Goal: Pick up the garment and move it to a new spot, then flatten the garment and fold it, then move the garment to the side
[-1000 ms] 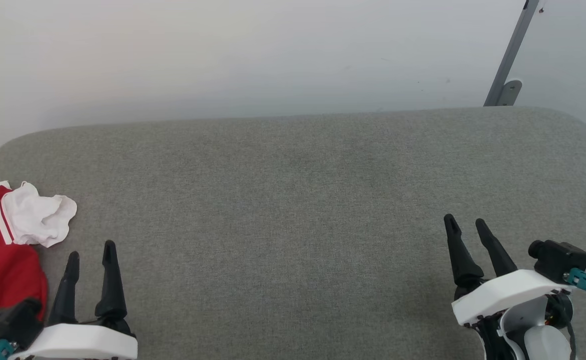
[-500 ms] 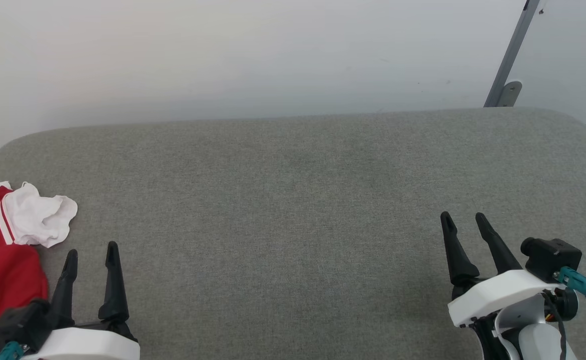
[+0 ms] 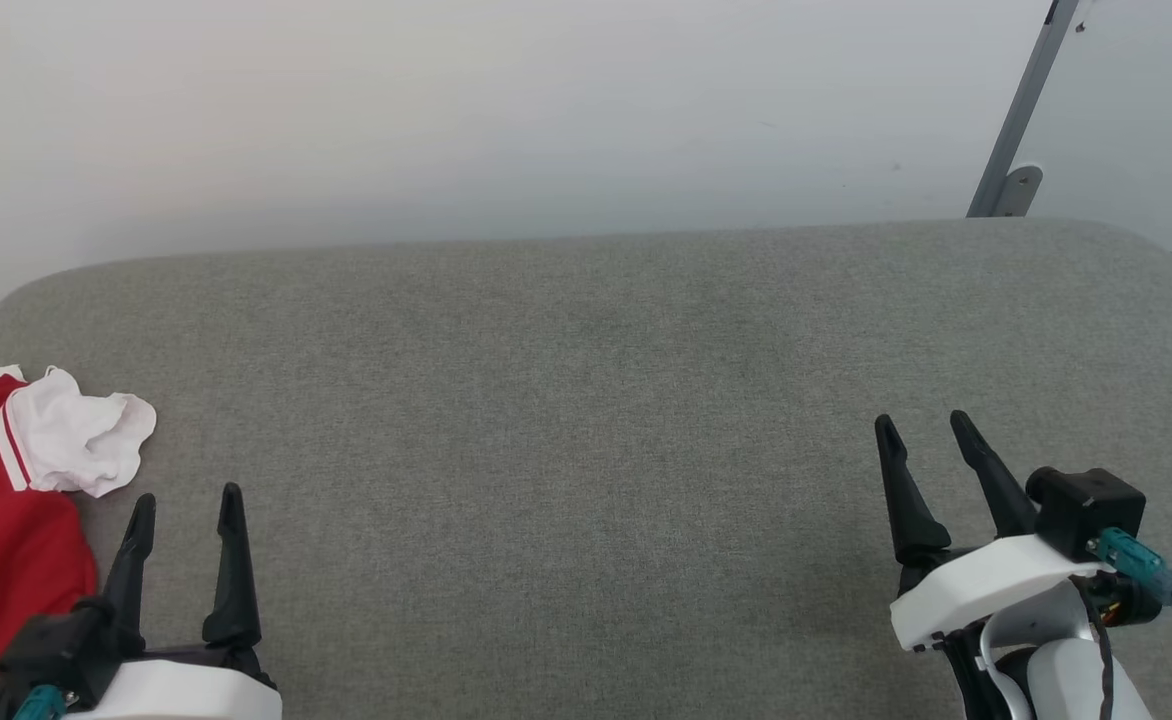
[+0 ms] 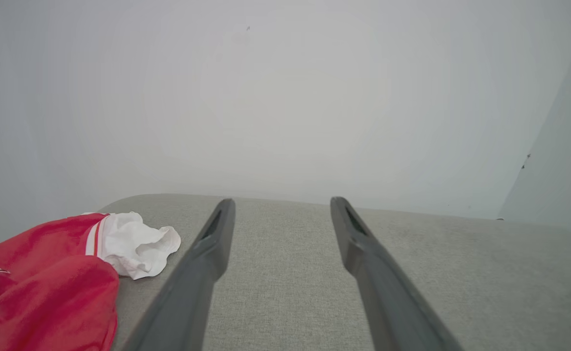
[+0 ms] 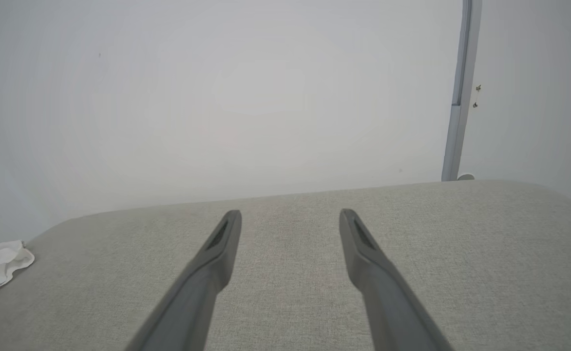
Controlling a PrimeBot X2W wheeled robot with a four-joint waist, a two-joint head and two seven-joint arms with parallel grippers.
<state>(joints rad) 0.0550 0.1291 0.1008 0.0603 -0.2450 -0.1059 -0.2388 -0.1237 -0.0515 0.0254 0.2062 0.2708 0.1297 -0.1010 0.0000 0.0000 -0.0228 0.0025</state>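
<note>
Shirt: a red shirt with a white sleeve and a red-and-white striped trim, lying crumpled.
Shirt's place: at the far left edge of the table, partly cut off by the edge of the head view. The white sleeve is bunched up on its far side.
Print: no number or lettering is visible on the part that shows.
Left fingers: the left fingers are spread apart and hold nothing. They sit just beside the shirt's right edge, not touching it, with the tips pointing away from the robot toward the wall. In the left wrist view the shirt lies to the left of the two fingers, with bare grey cloth between them.
Right fingers: the right fingers are also spread apart and hold nothing. They are at the lower right, well apart from the shirt and above bare table.
Table: covered in grey woven fabric, with rounded far corners.
Wall: a plain pale wall stands behind the table.
Post: a grey metal post with a small bracket at its foot leans up behind the table's far right corner.
</note>
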